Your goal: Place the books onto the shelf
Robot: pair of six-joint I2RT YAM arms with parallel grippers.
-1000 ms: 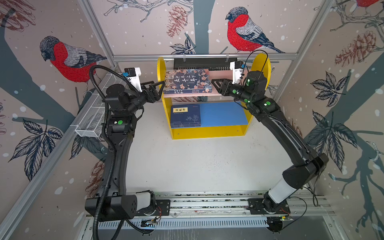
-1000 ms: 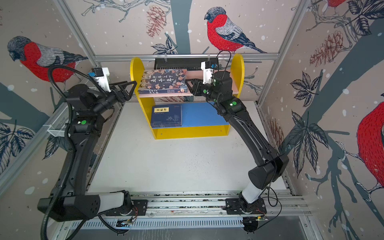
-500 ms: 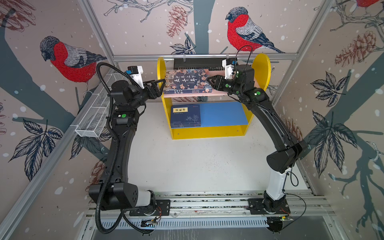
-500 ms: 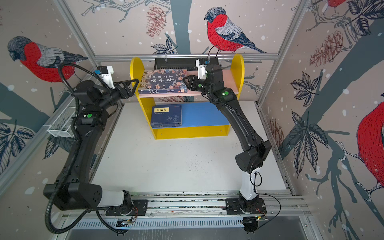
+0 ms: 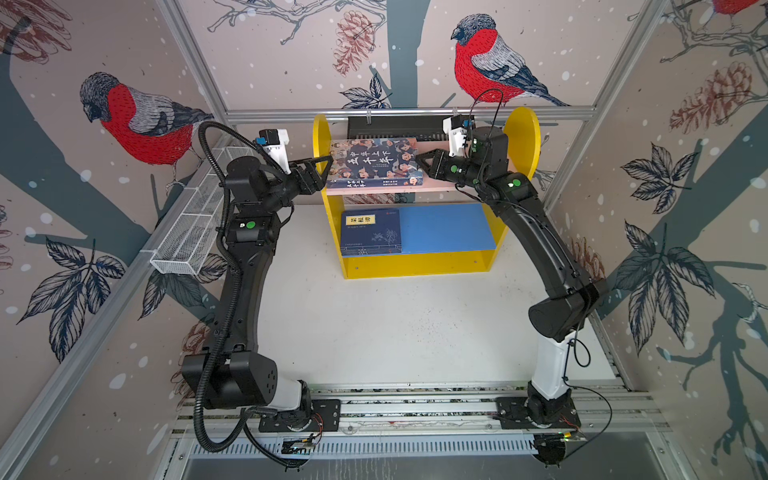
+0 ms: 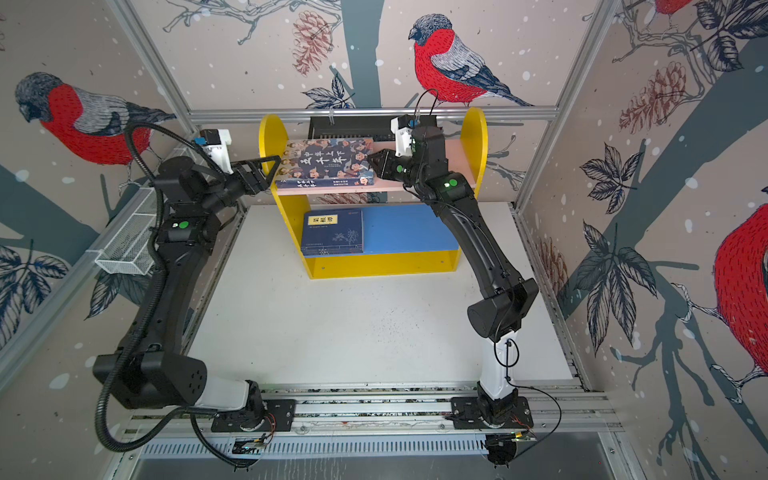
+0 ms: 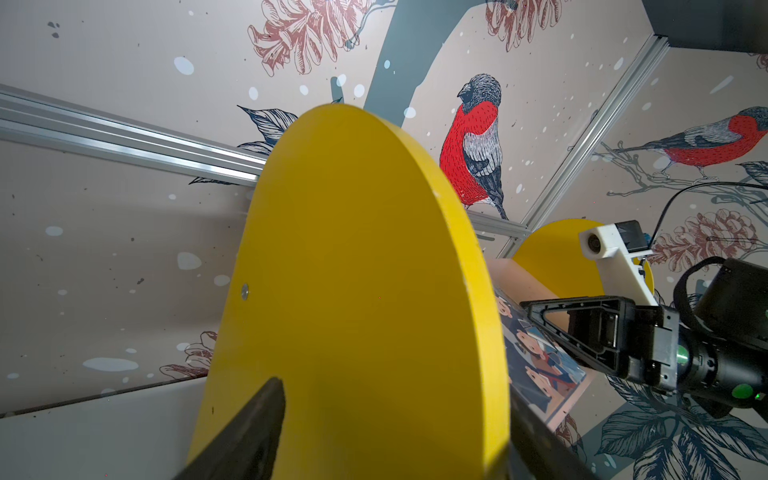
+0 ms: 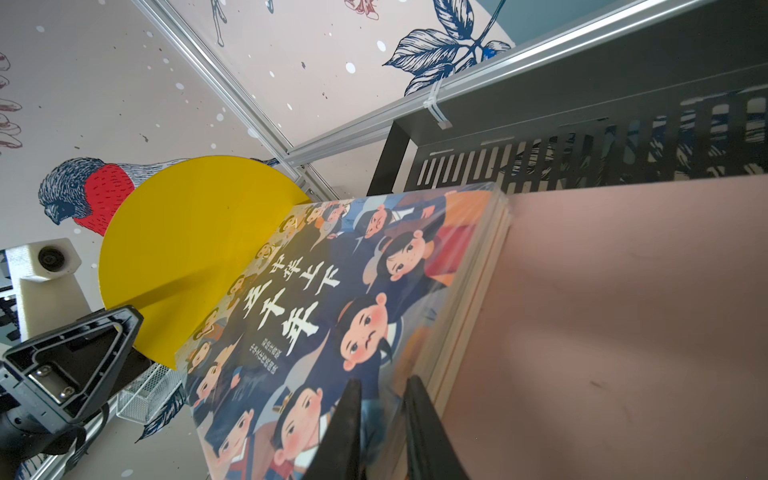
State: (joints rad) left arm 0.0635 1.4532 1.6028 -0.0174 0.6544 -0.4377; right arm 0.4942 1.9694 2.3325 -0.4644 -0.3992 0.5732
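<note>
Bird-papered walls (image 5: 270, 62) surround us. Our thick illustrated-faces book (image 5: 376, 164) lies on the pink board (image 8: 623, 311) of the yellow two-tier shelf (image 5: 419, 266). The right gripper (image 8: 384, 382), nearly closed, seems to square it, and the left gripper (image 5: 320, 168) is wide. Next we withdraw gently.

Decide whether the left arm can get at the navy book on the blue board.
Probably, but not directly: the left gripper stands open astride the yellow side panel, which walls off the navy book. The shelf's open front leaves a way round.
</note>
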